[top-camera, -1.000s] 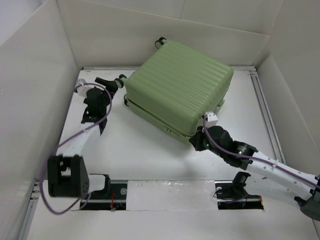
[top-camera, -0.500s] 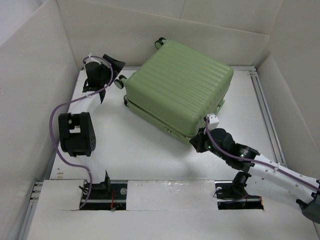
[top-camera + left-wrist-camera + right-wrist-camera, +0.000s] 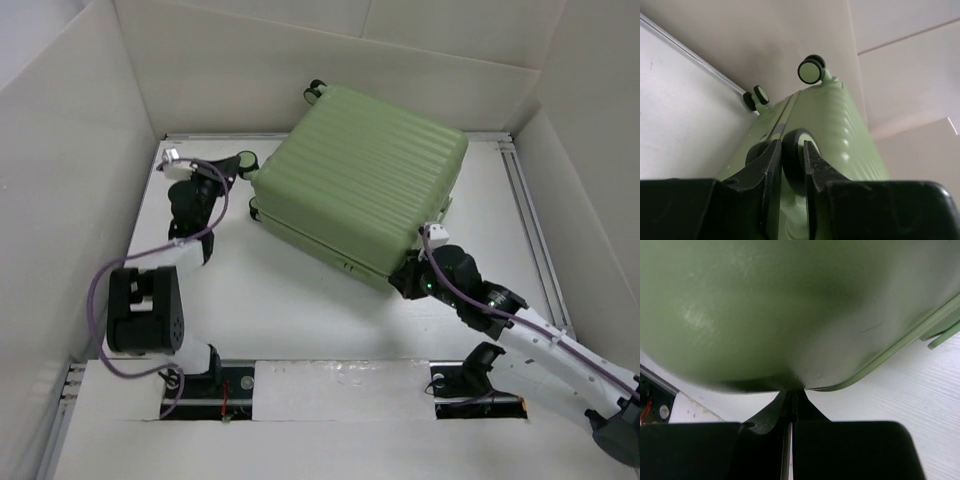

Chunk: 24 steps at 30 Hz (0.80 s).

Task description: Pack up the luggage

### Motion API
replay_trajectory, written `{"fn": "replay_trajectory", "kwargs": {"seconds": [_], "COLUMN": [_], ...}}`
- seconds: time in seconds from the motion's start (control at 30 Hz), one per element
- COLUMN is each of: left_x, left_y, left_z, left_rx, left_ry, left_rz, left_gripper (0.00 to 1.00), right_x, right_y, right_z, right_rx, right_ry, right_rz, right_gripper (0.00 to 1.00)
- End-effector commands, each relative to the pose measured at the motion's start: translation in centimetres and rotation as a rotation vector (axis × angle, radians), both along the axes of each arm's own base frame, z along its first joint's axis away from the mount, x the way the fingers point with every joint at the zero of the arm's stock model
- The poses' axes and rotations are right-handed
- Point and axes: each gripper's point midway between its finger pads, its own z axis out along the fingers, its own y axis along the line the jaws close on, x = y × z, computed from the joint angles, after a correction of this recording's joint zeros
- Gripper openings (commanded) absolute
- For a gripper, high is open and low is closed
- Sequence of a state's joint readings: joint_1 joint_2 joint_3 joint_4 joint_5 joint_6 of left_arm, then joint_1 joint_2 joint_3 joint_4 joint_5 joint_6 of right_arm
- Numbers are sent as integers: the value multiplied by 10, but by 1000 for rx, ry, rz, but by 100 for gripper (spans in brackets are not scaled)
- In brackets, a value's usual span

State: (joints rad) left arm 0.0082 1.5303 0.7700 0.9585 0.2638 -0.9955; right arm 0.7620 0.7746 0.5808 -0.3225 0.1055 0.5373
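My left pincer (image 3: 790, 146) is narrowed around a black caster wheel (image 3: 793, 159) of the luggage (image 3: 365, 180), with one finger on each side of it. My right pincer (image 3: 791, 394) is pressed together with no gap, its tips touching the case's lower right corner. The pale green luggage lies closed and flat on the white table (image 3: 290, 300), filling the upper middle of the overhead frame.

Black joints (image 3: 145, 312), white links (image 3: 545, 335), purple cables (image 3: 93, 300) (a green light (image 3: 428, 288) on the right wrist (image 3: 455, 275)).
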Motion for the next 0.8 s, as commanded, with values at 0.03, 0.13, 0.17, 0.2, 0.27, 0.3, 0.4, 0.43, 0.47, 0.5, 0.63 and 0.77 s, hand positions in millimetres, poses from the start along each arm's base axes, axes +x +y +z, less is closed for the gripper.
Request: {"fn": "replay_trajectory", "kwargs": {"seconds": [0.03, 0.13, 0.17, 0.2, 0.27, 0.3, 0.4, 0.43, 0.47, 0.5, 0.63, 0.77], "left_x": [-89, -126, -133, -142, -166, -173, -190, -195, -199, -208, -234, -250], "left_y": [-80, -101, -105, -112, -130, -136, -147, -153, -156, -172, -214, -233], "left_z": [-12, 4, -4, -3, -8, -9, -29, -28, -41, -33, -30, -20], "left_rx": [41, 105, 138, 151, 160, 160, 170, 158, 141, 132, 132, 109], "left_ry": [-13, -62, -34, -45, -37, -39, -4, -1, 35, -9, -15, -44], "left_rz": [-267, -308, -301, -318, -371, -393, -463, -494, -508, -564, -675, -735], "left_gripper": [0, 0, 0, 0, 0, 0, 0, 0, 0, 0, 0, 0], "right_x": [56, 68, 69, 73, 76, 77, 63, 56, 46, 33, 8, -15], "right_y": [-19, -26, -28, -32, -38, -41, -36, -32, -28, -16, 25, 83], "right_z": [77, 83, 83, 83, 84, 84, 88, 74, 76, 66, 78, 104], "right_rx": [117, 115, 109, 103, 92, 101, 150, 164, 209, 288, 479, 565], "right_ry": [-201, -203, -207, -199, -199, -193, -181, -153, -165, -141, -132, -128], "right_rz": [-82, -71, -69, -83, -113, -129, -116, -113, -112, -114, -16, 170], "right_gripper": [0, 0, 0, 0, 0, 0, 0, 0, 0, 0, 0, 0]}}
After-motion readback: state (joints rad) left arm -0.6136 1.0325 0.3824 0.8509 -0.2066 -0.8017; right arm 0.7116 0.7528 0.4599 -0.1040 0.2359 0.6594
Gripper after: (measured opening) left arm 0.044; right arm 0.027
